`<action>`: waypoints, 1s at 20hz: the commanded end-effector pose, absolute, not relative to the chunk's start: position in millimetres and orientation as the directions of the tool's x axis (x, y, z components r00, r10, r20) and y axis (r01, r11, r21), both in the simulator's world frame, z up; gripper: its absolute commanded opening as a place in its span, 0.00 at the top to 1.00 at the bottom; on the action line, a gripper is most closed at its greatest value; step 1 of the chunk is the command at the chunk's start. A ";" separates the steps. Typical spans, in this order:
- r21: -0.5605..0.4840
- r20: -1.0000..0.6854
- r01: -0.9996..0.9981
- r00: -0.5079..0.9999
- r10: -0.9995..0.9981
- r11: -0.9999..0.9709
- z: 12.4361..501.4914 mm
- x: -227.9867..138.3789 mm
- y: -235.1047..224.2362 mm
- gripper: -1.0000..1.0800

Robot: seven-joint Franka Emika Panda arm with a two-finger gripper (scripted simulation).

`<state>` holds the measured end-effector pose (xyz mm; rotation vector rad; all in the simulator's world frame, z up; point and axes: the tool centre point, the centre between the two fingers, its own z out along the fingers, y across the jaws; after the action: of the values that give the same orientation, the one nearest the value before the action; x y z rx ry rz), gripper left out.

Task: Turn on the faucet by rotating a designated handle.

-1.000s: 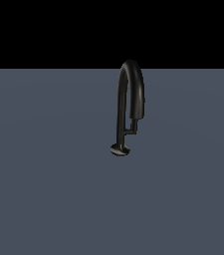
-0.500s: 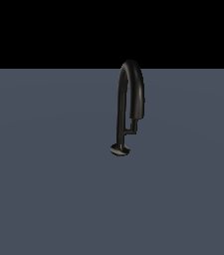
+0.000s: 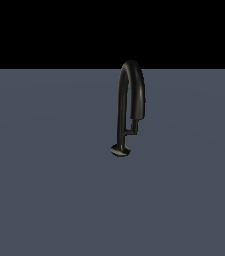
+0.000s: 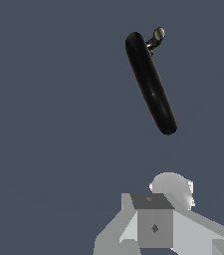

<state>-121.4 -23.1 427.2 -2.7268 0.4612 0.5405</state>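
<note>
The glossy black faucet [image 3: 130, 95] stands upright on its small round base disc [image 3: 120, 149] on the grey floor. The handle [image 3: 132, 130], a short thin lever, sticks out from the lower stem toward the exterior view's right, under the spout end. The arm does not show in the exterior view. In the wrist view the faucet's arch [image 4: 151, 84] is seen from above, with a small glossy part [image 4: 157, 34] past its far end; I cannot tell whether that is the disc or the handle. My gripper [image 4: 154, 221] shows only as grey blocks, well apart from the faucet, touching nothing.
A flat grey floor [image 3: 44, 190] lies all around the faucet, with a black background above it. Nothing else shows.
</note>
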 end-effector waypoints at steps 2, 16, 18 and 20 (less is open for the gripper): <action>-0.265 -0.471 -0.426 0.840 -0.269 -0.865 416.9 -103.2 -26.8 1.00; -0.294 -0.695 -0.649 0.649 -0.309 -0.701 362.4 -37.8 -45.6 1.00; -0.292 -0.726 -0.680 0.615 -0.307 -0.672 352.7 -29.4 -48.7 1.00; -0.287 -0.756 -0.711 0.580 -0.304 -0.642 342.4 -21.3 -51.7 1.00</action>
<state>-27.6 -49.3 350.1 -2.2710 0.7832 0.8903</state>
